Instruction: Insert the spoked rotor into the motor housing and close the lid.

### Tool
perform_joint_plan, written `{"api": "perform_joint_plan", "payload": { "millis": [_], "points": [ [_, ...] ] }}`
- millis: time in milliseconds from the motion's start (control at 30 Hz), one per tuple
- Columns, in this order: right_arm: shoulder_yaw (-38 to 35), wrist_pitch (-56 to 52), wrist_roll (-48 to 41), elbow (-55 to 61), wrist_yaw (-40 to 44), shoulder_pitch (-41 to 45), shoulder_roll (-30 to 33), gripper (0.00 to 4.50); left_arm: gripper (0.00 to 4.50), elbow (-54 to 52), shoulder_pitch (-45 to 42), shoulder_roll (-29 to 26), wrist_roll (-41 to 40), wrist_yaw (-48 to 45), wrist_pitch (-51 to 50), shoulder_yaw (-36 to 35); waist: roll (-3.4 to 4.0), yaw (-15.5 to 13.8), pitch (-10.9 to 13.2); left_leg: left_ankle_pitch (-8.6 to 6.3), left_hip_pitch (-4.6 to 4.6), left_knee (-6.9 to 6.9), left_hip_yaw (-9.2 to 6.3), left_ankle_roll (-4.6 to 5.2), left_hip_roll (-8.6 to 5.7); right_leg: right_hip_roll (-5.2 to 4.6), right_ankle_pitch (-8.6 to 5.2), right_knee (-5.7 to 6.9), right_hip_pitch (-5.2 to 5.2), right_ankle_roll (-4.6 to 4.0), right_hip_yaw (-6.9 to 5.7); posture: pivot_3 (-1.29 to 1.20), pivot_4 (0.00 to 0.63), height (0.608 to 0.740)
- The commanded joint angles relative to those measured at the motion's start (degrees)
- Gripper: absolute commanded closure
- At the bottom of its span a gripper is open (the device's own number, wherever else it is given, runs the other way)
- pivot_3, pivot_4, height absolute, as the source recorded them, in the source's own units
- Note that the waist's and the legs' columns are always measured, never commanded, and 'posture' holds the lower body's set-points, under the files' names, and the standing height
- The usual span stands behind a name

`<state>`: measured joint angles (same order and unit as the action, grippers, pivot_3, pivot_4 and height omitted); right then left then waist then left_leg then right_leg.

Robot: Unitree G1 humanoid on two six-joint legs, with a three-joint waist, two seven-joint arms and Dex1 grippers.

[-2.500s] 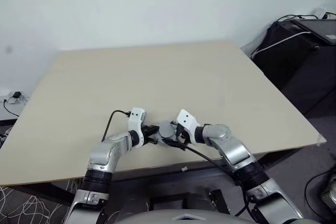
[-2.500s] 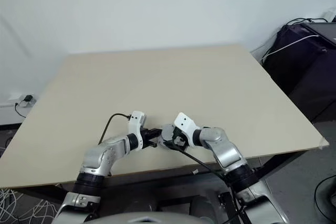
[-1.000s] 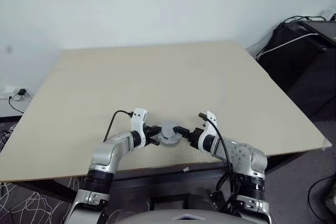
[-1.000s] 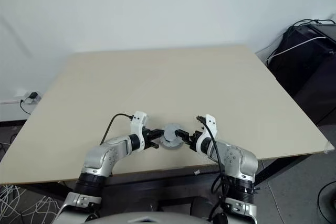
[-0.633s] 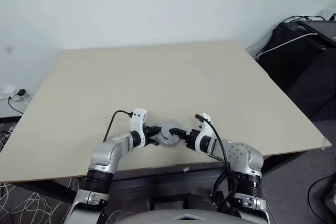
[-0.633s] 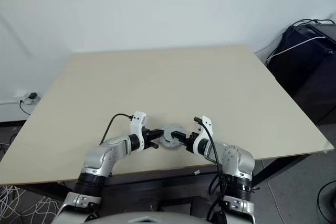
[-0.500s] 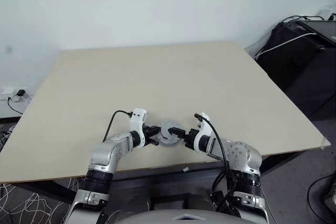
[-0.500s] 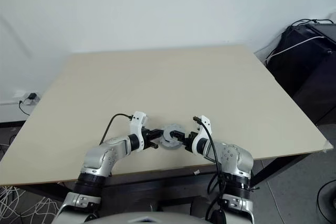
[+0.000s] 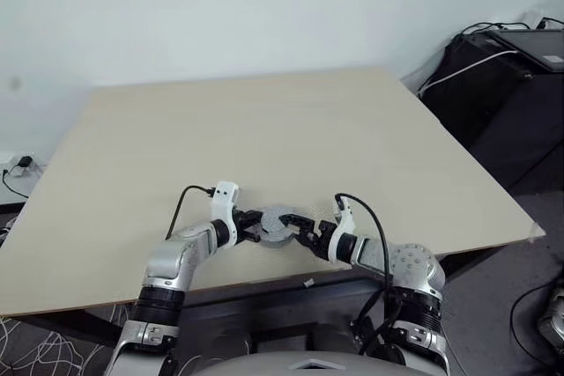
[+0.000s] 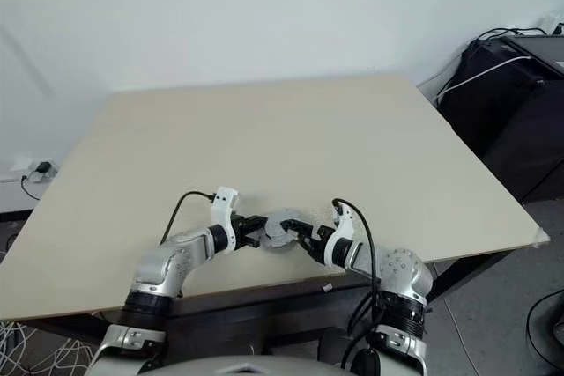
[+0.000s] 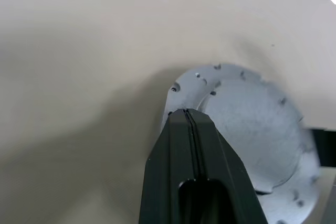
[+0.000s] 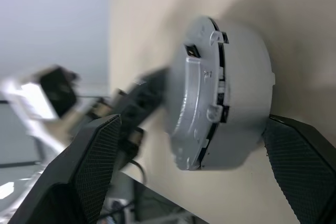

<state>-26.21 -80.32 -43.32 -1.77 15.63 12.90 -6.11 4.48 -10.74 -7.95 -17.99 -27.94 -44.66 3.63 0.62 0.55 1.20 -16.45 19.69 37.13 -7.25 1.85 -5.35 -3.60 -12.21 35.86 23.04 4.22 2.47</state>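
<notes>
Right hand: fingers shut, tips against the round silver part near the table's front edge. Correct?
Not quite. The right hand is open, its fingers spread on either side of the round silver part, as the right wrist view shows. The part does sit near the table's front edge.

Lid (image 11: pixel 252 124) partly hidden behind left gripper (image 11: pixel 190 116).

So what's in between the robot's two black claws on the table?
The round silvery motor housing with its lid on. It sits on the table between the left end effector and the right end effector, as the head views show.
</notes>
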Motion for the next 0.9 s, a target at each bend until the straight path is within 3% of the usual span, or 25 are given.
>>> {"api": "perform_joint_plan", "payload": {
  "millis": [33,267,633,733,900],
  "points": [
    [2.19,2.32,-2.07,0.81,-0.2,2.06,-4.04,0.03,4.5,0.24,0.85,1.34,-0.63,-1.27,-1.81,3.51,0.01,-0.15,-0.01,-0.01,0.0,0.0,-0.01,0.01,-0.01,-0.02,0.0,0.0,-0.01,0.0,-0.01,0.0,0.0,0.74],
    [3.67,3.56,-1.13,-1.75,-4.44,2.24,-4.07,0.03,4.5,0.6,0.61,1.72,-0.41,-1.38,-1.64,3.54,0.04,-0.12,-0.02,-0.03,0.0,-0.01,-0.01,0.04,-0.04,-0.05,0.03,-0.02,-0.01,-0.05,0.0,0.0,0.0,0.74],
    [6.98,0.78,-2.19,-1.52,-3.26,2.36,-3.76,0.03,4.5,0.67,0.73,1.9,-0.27,-1.4,-1.55,3.53,0.09,0.25,-0.06,-0.02,-0.02,-0.01,0.0,0.03,0.0,0.0,0.0,0.0,0.0,-0.01,0.01,0.0,0.0,0.74],
    [6.77,0.75,-2.13,-1.45,-3.11,2.34,-3.68,0.64,4.5,0.48,1.02,1.9,-0.28,-1.34,-1.54,3.47,0.09,0.25,-0.06,-0.02,-0.02,-0.01,0.0,0.02,0.0,0.0,0.0,0.0,0.0,0.0,0.01,0.0,0.0,0.74],
    [6.5,-0.53,-2.47,-0.12,-3.02,1.85,-3.95,2.23,4.5,0.61,1.16,1.91,-0.08,-1.43,-1.49,3.32,0.11,0.35,-0.07,-0.02,-0.02,-0.02,0.01,0.02,0.02,0.02,0.0,0.0,0.02,0.0,0.01,0.0,0.0,0.74]
  ]
}}
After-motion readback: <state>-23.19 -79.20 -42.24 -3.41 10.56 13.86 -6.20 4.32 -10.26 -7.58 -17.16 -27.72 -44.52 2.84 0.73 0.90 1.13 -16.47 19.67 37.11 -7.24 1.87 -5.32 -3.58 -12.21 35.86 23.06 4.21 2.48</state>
